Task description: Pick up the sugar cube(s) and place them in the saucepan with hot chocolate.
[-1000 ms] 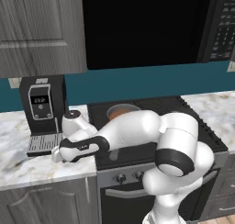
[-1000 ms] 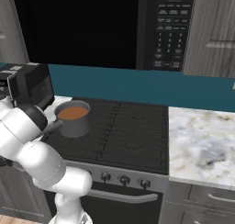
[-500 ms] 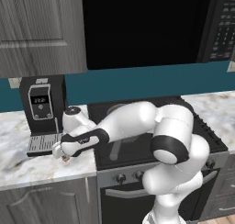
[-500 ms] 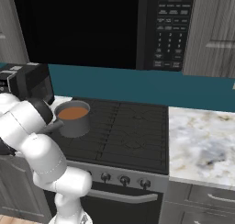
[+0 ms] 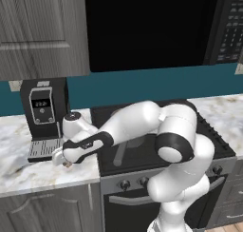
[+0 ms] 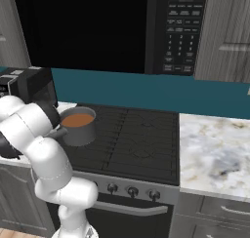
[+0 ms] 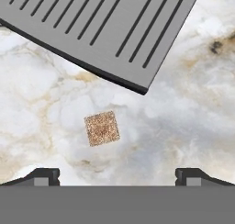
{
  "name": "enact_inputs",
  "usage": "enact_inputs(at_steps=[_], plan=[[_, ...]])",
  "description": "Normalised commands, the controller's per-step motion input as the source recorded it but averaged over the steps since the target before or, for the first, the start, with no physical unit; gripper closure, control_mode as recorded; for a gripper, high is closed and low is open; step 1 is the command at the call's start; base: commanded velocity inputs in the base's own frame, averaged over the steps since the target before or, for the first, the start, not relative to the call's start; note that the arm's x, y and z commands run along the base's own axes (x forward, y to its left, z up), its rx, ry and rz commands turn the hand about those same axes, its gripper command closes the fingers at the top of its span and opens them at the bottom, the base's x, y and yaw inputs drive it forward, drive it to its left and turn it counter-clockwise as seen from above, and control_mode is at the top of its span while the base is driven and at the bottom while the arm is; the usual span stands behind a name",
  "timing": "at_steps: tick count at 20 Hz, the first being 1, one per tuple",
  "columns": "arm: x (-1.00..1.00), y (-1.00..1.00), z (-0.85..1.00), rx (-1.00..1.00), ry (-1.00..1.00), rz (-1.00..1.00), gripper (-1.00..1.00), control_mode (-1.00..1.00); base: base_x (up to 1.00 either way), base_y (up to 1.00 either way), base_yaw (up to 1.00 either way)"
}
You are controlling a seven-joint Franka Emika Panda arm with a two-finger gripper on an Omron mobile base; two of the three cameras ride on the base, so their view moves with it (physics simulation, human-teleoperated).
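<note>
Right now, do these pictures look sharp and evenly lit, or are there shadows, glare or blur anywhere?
Hand view: crisp, flat light, the small speckled tan sugar cube casts almost no shadow on the veined white marble counter. Left base view: softer, faint shading under the white arm. Right base view: the grey metal saucepan is clear, the black microwave door shows no glare.

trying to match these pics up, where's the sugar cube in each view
Left base view: the sugar cube is a tan speck under the gripper, on the marble counter.
Right base view: not in it.
Hand view: left of centre, on the marble.
Shared landmark: the coffee machine's slotted tray.
</note>
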Motion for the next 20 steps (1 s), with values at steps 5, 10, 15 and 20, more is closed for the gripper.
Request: enact_inputs(at_steps=[5,10,15,20], plan=[[0.0,0.15,-0.03,0.0,0.0,0.0,-1.0,-1.0,0.0,0.0,0.0],[0.0,0.1,-0.08,0.0,0.0,0.0,-1.0,-1.0,0.0,0.0,0.0],[0.0,0.0,-0.18,0.0,0.0,0.0,-1.0,-1.0,0.0,0.0,0.0],[0.06,0.0,-0.16,0.0,0.0,0.0,-1.0,-1.0,0.0,0.0,0.0]])
